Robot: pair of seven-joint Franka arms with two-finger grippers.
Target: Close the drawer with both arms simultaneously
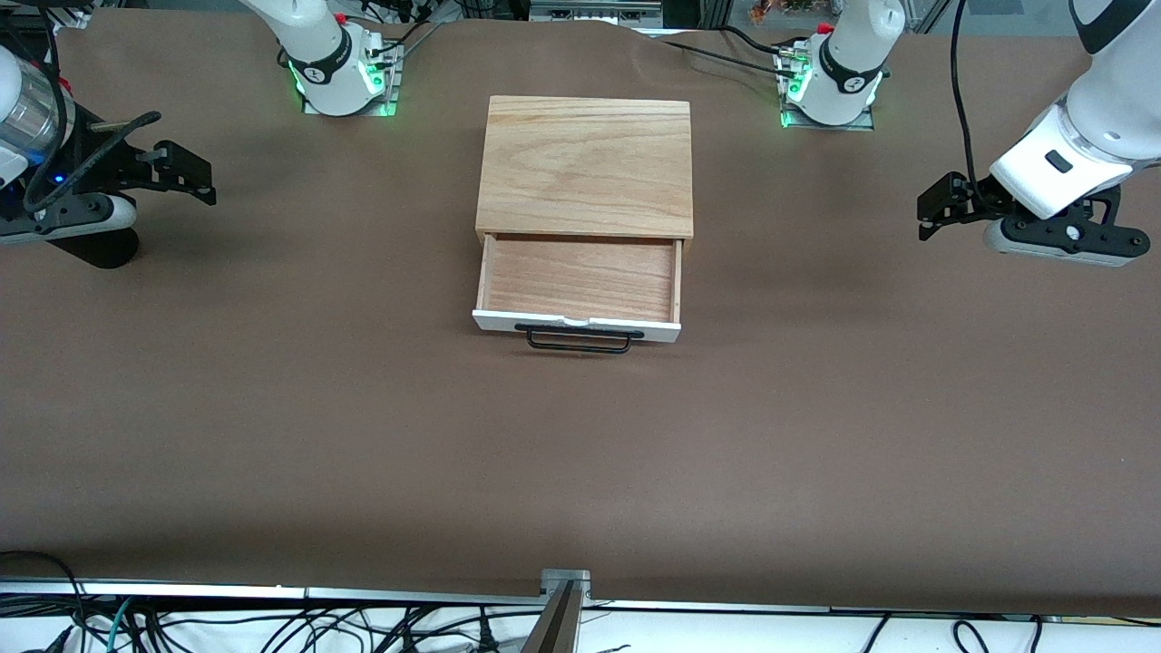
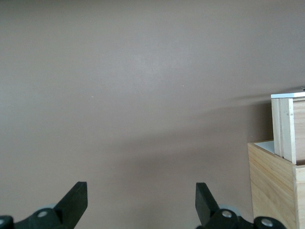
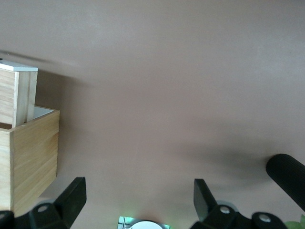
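The light-wood box [image 1: 587,166] stands mid-table. Its drawer [image 1: 580,279] is pulled out toward the front camera, with a white front panel [image 1: 575,325] and a black wire handle [image 1: 579,339]. The drawer holds nothing. My left gripper [image 1: 939,207] is open and empty, up over the table at the left arm's end, apart from the box. My right gripper [image 1: 186,172] is open and empty, up over the table at the right arm's end. The left wrist view shows its open gripper [image 2: 141,193] and the box with the drawer [image 2: 287,129]. The right wrist view shows its open gripper [image 3: 139,190] and the drawer [image 3: 19,95].
The brown table cover [image 1: 580,453] is bare around the box. The two arm bases [image 1: 340,77] [image 1: 830,91] stand farther from the front camera than the box. Cables lie along the table edge nearest the camera.
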